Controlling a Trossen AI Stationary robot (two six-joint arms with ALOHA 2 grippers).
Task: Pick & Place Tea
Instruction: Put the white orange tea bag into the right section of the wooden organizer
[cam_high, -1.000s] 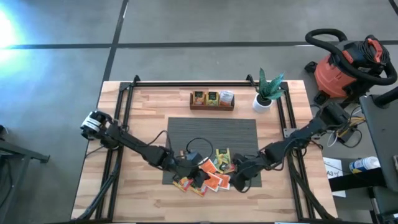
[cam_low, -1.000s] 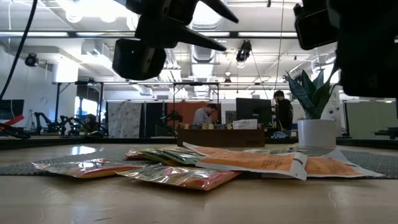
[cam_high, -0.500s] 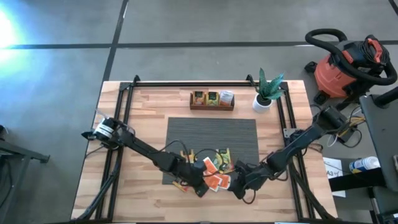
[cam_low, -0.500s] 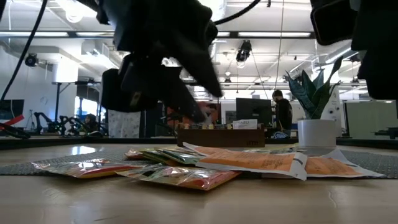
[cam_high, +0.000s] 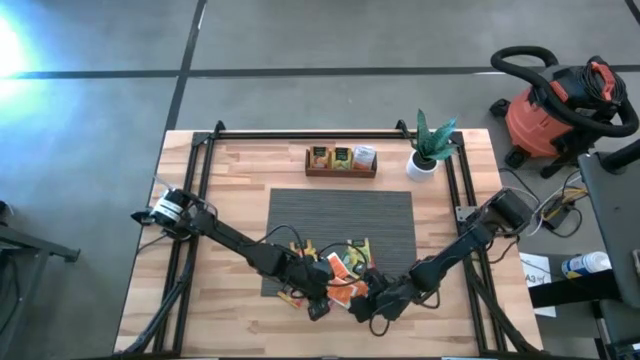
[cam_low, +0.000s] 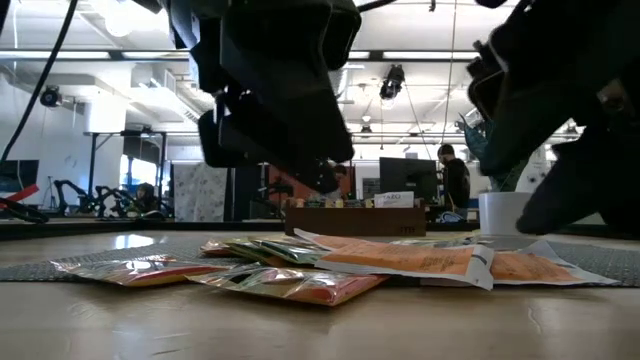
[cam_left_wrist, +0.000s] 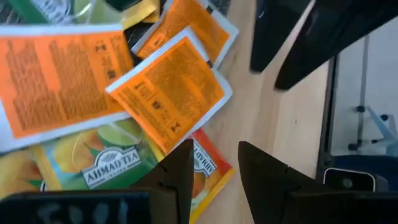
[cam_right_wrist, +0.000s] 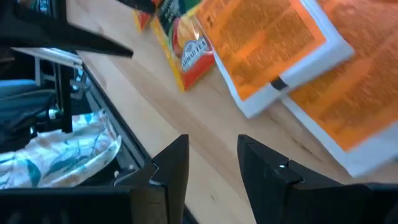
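1. Two end effectors, left end effector and right end effector, hover released, grasping nothing.
2. Tea sachets lie heaped on the mat's near edge, likely awaiting picking.

The tea sachets look like printed paper, matt on the orange faces, while the yellow-green ones have a glossier foil-like sheen. The table is pale, smooth wood with visible grain. The mat is grey, ribbed and matt. The grippers' fingers are dark, smooth, matt plastic. The tray is dark brown wood.
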